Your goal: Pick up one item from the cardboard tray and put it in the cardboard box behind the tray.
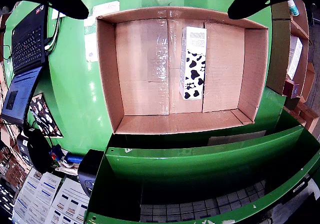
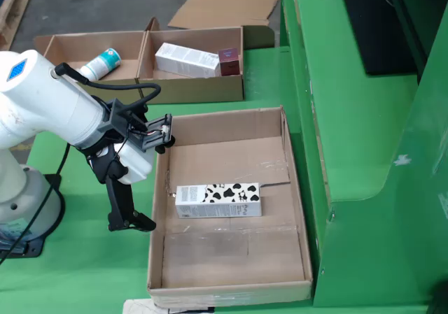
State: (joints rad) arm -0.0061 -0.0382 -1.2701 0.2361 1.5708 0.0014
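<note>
Hand: the hand point(image 2: 136, 188) hangs over the green counter point(image 2: 84, 272) just left of the large cardboard box point(image 2: 297, 209) in the fixed view; its two black fingers point(image 2: 124, 212) are spread wide apart, and nothing shows between them
Milk carton: a cow-patterned carton point(image 2: 218, 201) lies flat on its side on the box floor, near the middle; the hand-mounted view shows it too point(image 1: 193, 63), right of centre
Tray: the divided cardboard tray point(image 2: 196, 89) behind the box holds a white bottle point(image 2: 99, 63), a white carton point(image 2: 187, 60) and a small dark red box point(image 2: 229, 61)
</note>
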